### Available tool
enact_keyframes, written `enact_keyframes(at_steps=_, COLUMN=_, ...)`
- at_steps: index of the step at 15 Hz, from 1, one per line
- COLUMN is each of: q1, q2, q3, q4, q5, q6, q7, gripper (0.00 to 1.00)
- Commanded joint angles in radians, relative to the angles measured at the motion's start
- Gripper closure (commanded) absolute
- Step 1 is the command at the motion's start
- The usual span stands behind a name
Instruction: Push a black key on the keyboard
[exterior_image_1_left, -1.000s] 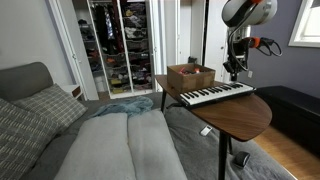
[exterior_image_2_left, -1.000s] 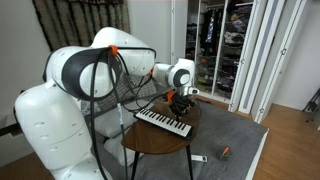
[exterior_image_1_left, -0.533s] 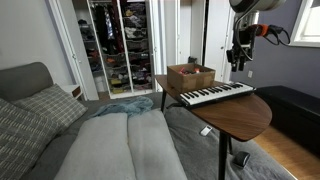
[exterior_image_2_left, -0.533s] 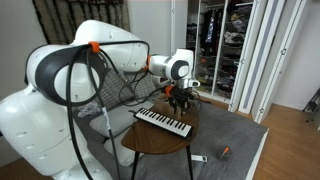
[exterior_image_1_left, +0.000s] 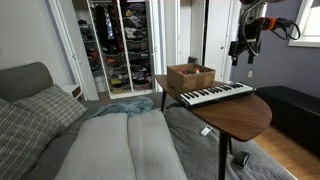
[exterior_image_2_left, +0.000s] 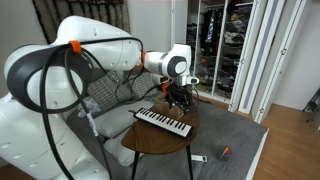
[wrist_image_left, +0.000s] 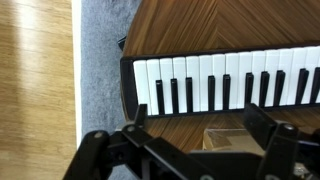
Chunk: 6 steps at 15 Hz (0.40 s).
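The gripper (exterior_image_1_left: 246, 60) hangs in the air with its jaws spread wide and holding nothing, while the keyboard (exterior_image_1_left: 215, 94) lies on the round table (exterior_image_1_left: 240, 118) well below the jaws, so no black key (wrist_image_left: 186, 95) is touched now though the push seems already done.

Soft, even daylight fills both exterior views, which are coarse and grainy at this low resolution. Just above and beside the gripper (exterior_image_1_left: 247, 55), a window (exterior_image_1_left: 308, 25) burns out to plain white. In the wrist view the gripper (wrist_image_left: 193, 122) is a dark shape, only slightly out of focus. The keyboard (wrist_image_left: 230, 82) beyond it is only slightly soft, its white keys bright. The table (wrist_image_left: 220, 25) past that carries a mild sheen, and the floor (wrist_image_left: 35, 80) off to the gripper's side looks washed and pale.
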Motion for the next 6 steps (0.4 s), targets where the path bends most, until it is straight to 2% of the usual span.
enact_keyframes(at_steps=1, q1=-0.004, q2=-0.050, q3=0.008, q4=-0.029, q5=-0.017, q6=-0.024, q7=0.028, gripper=0.00)
enact_keyframes(at_steps=6, q1=-0.001, q2=-0.020, q3=0.001, q4=0.000, q5=0.000, q6=-0.025, q7=0.008, gripper=0.00)
